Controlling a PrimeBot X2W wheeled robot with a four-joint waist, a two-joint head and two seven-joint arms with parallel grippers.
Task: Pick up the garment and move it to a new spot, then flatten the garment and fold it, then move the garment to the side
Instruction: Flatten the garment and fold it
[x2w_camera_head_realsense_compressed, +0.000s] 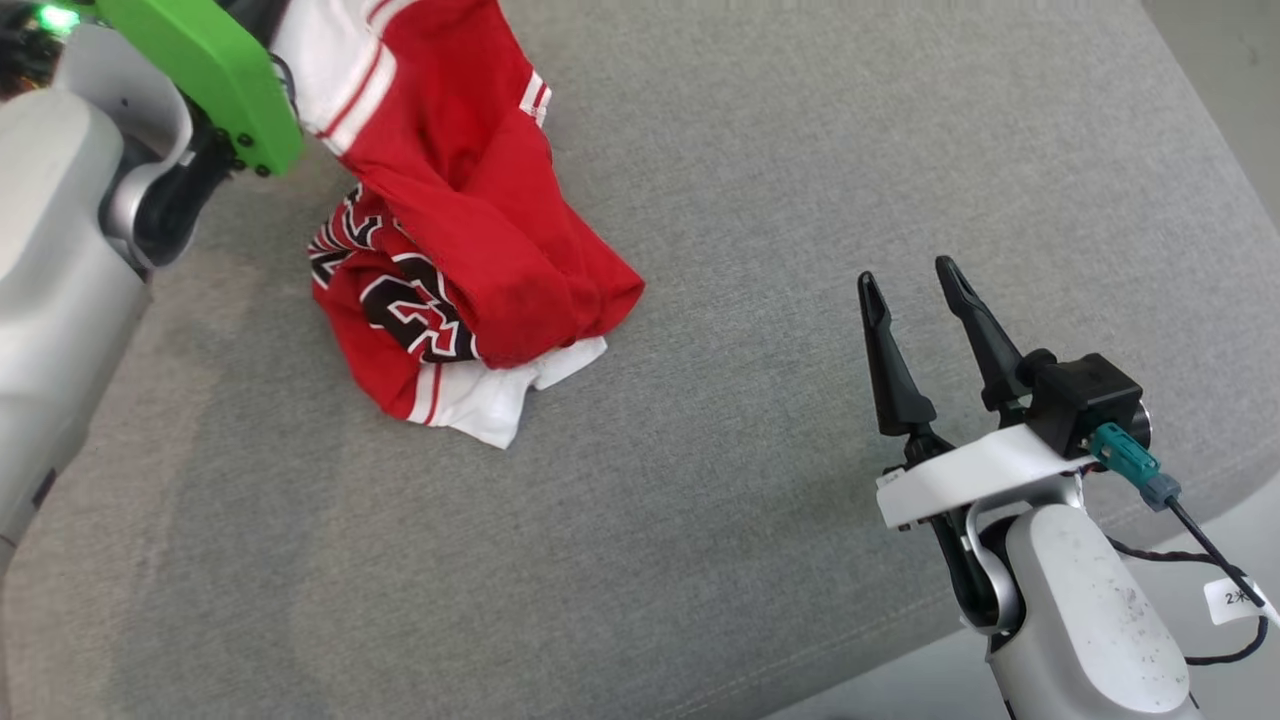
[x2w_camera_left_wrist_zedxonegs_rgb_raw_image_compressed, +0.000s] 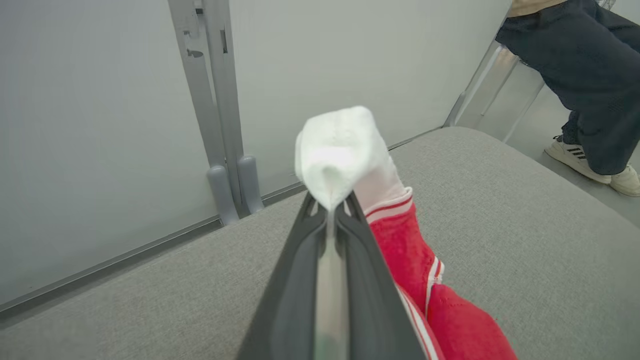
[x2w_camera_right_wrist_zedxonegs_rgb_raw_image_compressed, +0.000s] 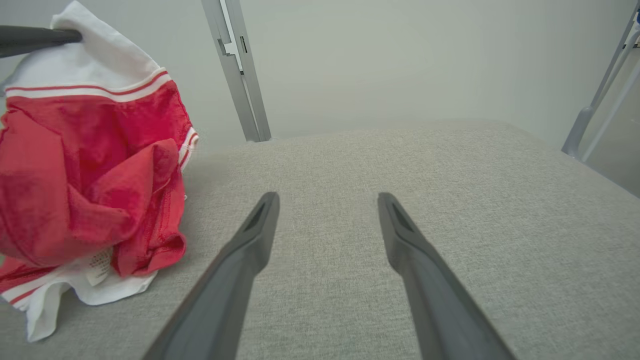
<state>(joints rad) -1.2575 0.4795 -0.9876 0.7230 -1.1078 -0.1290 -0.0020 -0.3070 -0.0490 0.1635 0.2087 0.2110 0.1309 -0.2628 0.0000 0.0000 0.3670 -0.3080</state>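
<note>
Left wrist view: garment (x2w_camera_left_wrist_zedxonegs_rgb_raw_image_compressed: 340, 150) between fingers (x2w_camera_left_wrist_zedxonegs_rgb_raw_image_compressed: 300, 272)

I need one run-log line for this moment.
left hand: shut on garment, white edge | right hand: open, empty | garment: bunched, lower part on grey surface

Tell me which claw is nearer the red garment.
Left. The left claw is shut on the white edge of the garment; the right claw stands open over the grey surface, apart from it.
</note>
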